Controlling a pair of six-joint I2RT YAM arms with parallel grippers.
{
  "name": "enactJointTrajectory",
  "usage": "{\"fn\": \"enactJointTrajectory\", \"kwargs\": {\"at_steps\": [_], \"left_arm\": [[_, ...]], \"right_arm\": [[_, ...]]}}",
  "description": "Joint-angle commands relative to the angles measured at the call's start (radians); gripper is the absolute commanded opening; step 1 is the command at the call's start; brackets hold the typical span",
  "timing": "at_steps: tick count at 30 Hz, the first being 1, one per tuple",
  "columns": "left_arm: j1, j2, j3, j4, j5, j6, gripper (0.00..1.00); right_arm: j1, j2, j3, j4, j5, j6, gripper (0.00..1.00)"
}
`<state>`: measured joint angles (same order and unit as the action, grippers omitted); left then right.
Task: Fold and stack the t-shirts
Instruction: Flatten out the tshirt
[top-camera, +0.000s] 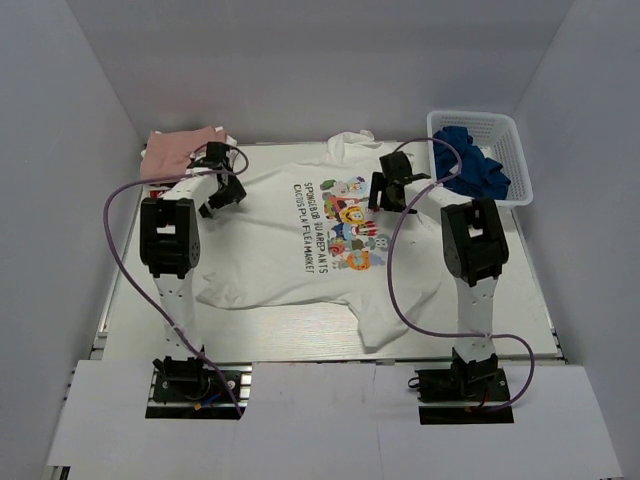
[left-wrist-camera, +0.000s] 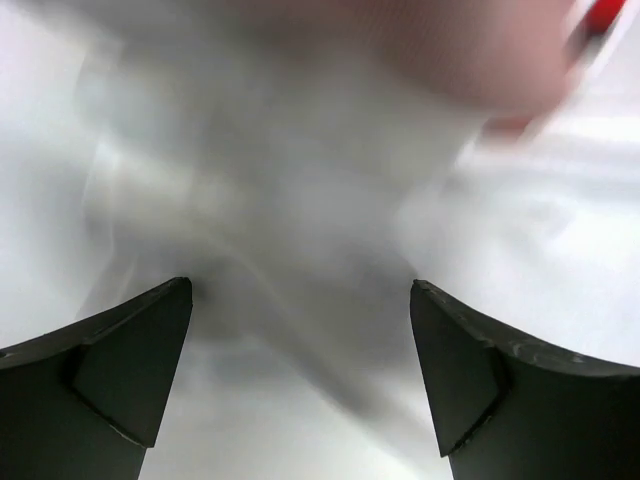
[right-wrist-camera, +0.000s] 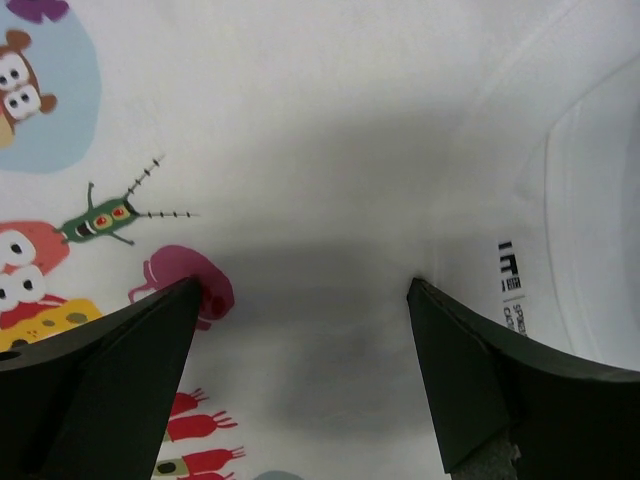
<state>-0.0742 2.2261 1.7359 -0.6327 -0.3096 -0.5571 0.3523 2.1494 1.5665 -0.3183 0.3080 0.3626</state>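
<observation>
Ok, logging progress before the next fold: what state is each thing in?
White t-shirt: spread out, unfolded.
Pink t-shirt: folded, far-left corner.
Basket: holds blue cloth.
Left gripper: open, over cloth.
Right gripper: open, above the white t-shirt.

A lab test cell: bare white walls (top-camera: 300, 60) enclose a table (top-camera: 520, 290); two arms bolted on.

A white t-shirt (top-camera: 270, 250) with cartoon print was spread flat, print up, mid-tabletop (top-camera: 520, 290); a pink t-shirt (top-camera: 175, 150) was laid folded far-left.
</observation>
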Motion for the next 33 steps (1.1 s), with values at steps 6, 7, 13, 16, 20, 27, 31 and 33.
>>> {"fn": "enactJointTrajectory", "kwargs": {"at_steps": [6,7,13,16,20,27,31,33], "left_arm": [[-0.033,-0.434,-0.337,-0.045,0.041,-0.093,1.00],[-0.047,-0.480,-0.366,-0.059,0.041,-0.105,1.00],[-0.119,-0.562,-0.553,-0.045,0.092,-0.145,1.00],[-0.145,-0.562,-0.625,-0.019,0.102,-0.155,1.00],[-0.171,-0.580,-0.705,-0.019,0.112,-0.181,1.00],[-0.184,-0.797,-0.932,-0.111,0.101,-0.283,1.00],[-0.193,-0.952,-1.039,-0.223,0.145,-0.355,1.00],[-0.193,-0.996,-1.091,-0.266,0.174,-0.372,1.00]], "right_arm": [[0.089,-0.248,-0.197,0.008,0.068,-0.004,0.90],[0.102,-0.256,-0.219,0.010,0.065,-0.014,0.90],[0.243,-0.284,-0.243,0.068,0.011,-0.023,0.90],[0.312,-0.263,-0.229,0.129,-0.131,-0.042,0.90],[0.344,-0.217,-0.256,0.200,-0.271,0.015,0.90],[0.323,-0.191,-0.400,0.240,-0.234,0.189,0.90],[0.295,-0.169,-0.415,0.229,-0.236,0.272,0.90],[0.292,-0.154,-0.407,0.210,-0.245,0.295,0.90]]}}
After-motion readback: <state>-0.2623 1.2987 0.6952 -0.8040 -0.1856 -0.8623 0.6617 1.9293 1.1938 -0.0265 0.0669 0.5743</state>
